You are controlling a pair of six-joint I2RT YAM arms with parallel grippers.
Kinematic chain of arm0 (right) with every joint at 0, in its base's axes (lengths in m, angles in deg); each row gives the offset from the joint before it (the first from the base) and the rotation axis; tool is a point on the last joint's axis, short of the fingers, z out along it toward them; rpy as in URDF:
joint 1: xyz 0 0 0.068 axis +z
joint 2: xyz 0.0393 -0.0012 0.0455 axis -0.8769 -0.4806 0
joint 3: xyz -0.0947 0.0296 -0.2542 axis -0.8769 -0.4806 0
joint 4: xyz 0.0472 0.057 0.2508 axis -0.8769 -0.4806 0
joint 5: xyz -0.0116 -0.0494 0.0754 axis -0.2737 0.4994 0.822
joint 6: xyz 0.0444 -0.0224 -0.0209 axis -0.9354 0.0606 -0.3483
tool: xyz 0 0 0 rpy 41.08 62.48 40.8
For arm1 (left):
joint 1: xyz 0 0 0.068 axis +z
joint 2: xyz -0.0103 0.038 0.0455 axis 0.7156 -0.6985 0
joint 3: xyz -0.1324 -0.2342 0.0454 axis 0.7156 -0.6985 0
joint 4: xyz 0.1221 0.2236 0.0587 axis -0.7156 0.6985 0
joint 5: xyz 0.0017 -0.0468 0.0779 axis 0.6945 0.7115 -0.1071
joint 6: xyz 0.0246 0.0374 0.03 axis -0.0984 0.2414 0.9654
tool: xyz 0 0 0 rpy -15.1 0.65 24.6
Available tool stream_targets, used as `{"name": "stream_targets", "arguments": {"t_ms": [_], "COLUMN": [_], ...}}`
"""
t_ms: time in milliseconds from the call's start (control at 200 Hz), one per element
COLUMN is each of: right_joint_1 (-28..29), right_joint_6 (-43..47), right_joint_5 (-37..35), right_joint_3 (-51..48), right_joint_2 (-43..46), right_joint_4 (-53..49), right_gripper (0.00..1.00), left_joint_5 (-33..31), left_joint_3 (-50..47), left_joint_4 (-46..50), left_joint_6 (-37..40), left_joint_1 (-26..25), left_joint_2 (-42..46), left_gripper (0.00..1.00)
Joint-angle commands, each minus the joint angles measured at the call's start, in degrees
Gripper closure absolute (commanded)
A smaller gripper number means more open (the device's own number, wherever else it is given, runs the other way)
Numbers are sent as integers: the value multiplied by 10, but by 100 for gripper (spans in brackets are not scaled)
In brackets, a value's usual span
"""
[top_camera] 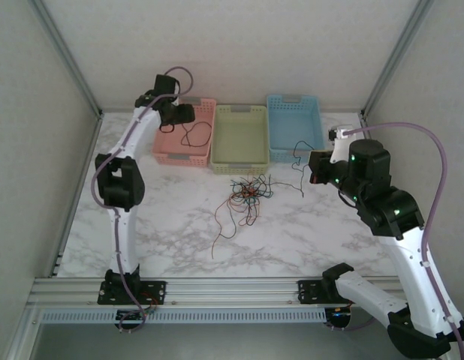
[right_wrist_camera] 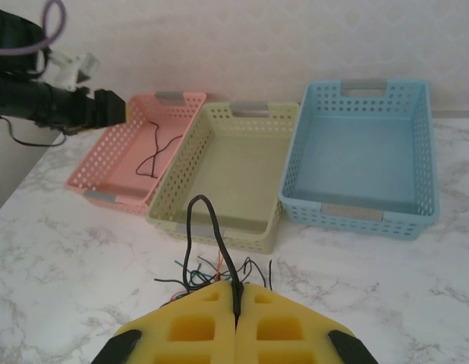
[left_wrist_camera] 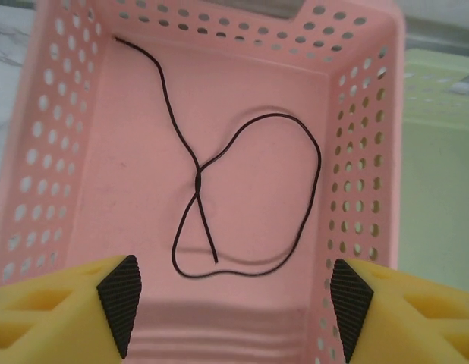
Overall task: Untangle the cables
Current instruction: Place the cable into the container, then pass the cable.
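Left hand (left_wrist_camera: 234, 302) open wide above pink basket (left_wrist_camera: 60, 152); loose black cable (left_wrist_camera: 198, 178) lies looped inside. Right hand (right_wrist_camera: 236, 307) clamped on second black cable (right_wrist_camera: 208, 220). Cable tangle (top_camera: 249, 193) on worktop (top_camera: 172, 232) before green basket (top_camera: 239, 166). Wires look light, floppy, snag-prone: pinch a free end, pull gently.

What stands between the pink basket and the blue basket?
The pale green basket sits between the pink basket and the blue basket, seen in the top external view.
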Motion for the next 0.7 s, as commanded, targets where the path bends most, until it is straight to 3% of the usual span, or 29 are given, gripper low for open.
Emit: {"name": "stream_targets", "arguments": {"t_ms": [0,150,220,370,491,696], "right_joint_1": [-2,-2,-2,-2,-2,-1], "right_joint_6": [-14,-23,-29,-26,-11,4], "right_joint_5": [13,29,38,83,136,180], "right_joint_3": [-14,-20,-22,10,90,233], "right_joint_2": [0,-8,-13,-44,-82,-128], "right_joint_4": [15,25,32,44,46,43], "right_gripper": [100,100,100,100,100,100], "left_joint_5": [-21,-38,-67,-1,136,108], "left_joint_3": [-56,-167,-216,-358,-490,-680], "left_joint_4": [-52,-107,-105,-124,-162,-222], "left_joint_6": [7,5,-7,-44,-86,-120], "left_joint_1": [0,0,1,19,7,-108], "left_joint_2": [135,296,365,512,603,718], "left_gripper": [28,20,0,0,0,1]}}
